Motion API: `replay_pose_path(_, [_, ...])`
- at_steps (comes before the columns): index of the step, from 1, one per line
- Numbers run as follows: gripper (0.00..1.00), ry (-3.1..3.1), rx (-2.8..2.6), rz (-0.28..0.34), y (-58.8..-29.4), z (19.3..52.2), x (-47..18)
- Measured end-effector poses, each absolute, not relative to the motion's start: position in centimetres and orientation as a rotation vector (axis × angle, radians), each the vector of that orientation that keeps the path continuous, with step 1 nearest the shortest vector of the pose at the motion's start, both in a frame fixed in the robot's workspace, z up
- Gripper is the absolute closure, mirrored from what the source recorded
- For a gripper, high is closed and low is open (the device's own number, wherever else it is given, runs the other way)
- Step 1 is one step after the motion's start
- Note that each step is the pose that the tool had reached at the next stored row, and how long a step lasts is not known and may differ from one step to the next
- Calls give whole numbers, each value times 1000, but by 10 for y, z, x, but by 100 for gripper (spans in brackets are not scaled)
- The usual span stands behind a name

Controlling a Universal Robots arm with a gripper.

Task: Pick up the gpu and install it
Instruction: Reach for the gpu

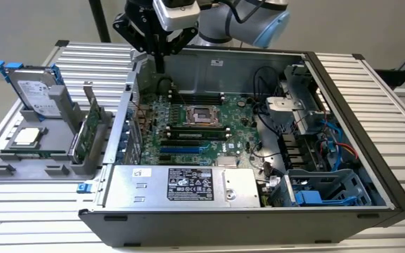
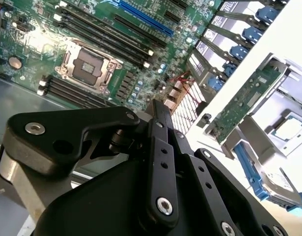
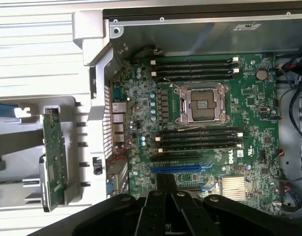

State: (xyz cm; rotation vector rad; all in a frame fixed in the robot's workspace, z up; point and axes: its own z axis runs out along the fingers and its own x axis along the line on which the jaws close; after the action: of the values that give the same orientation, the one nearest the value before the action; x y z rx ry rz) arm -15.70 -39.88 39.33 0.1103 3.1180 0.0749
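- Hovering the black metal gripper (image 1: pixel 161 67), pinched together and empty, over a corner of the green motherboard (image 3: pixel 249 98).
- Spotting the green rectangular gpu (image 1: pixel 94 129) standing upright in the grey rack (image 1: pixel 55 166).
- Possibly risking scraped sockets by descending here.

Bare motherboard (image 3: pixel 205 128), gpu (image 3: pixel 55 157) upright — outside case (image 3: pixel 190 34)

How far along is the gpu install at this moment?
Done: nothing that shows. The gpu stands upright in the gray holder outside the case, and the blue slot on the motherboard is empty. In hand: nothing; the hand is shut and empty, above the open case near its back wall. Left: both the pickup and the install.
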Motion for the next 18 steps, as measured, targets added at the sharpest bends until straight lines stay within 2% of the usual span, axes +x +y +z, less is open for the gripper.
replay_pose_path(18, [100, 3118, 110, 75, -399, 393, -190])
